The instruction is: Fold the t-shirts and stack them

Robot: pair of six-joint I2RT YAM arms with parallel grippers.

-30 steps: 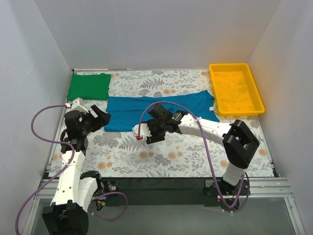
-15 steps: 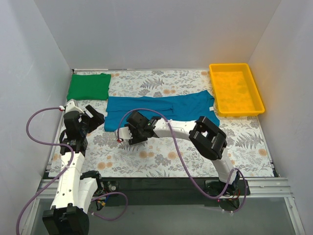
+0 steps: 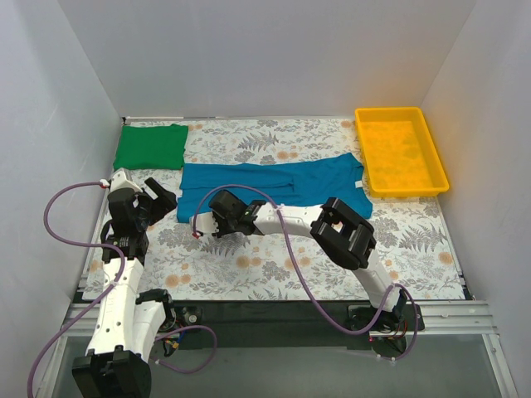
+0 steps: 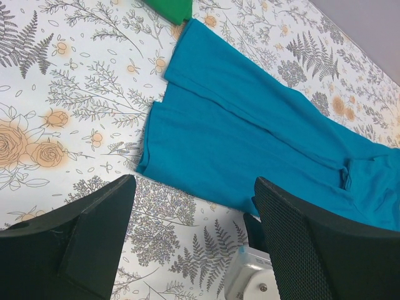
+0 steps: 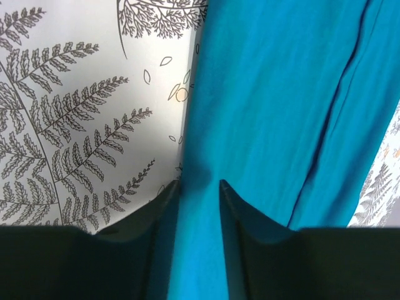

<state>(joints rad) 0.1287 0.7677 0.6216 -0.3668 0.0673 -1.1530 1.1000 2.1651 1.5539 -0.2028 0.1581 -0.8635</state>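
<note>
The teal-blue t-shirt (image 3: 274, 186) lies spread flat across the middle of the table, long side left to right. It also shows in the left wrist view (image 4: 250, 125) and the right wrist view (image 5: 269, 94). The bright green t-shirt (image 3: 151, 147) lies folded at the far left; its corner shows in the left wrist view (image 4: 170, 7). My right gripper (image 3: 214, 217) (image 5: 199, 184) is low at the teal shirt's near edge towards its left end, its fingers a little apart with that edge between them. My left gripper (image 3: 166, 199) (image 4: 194, 187) is wide open and empty, just left of the teal shirt's near left corner.
A yellow plastic tray (image 3: 390, 110) stands at the far right. The right arm reaches across the table's middle to the left, and its white housing (image 4: 256, 275) shows close to my left fingers. White walls enclose the table.
The right arm has swept left along the teal shirt's near edge, from about its middle to near its left end. The left gripper shifted slightly left and back.
</note>
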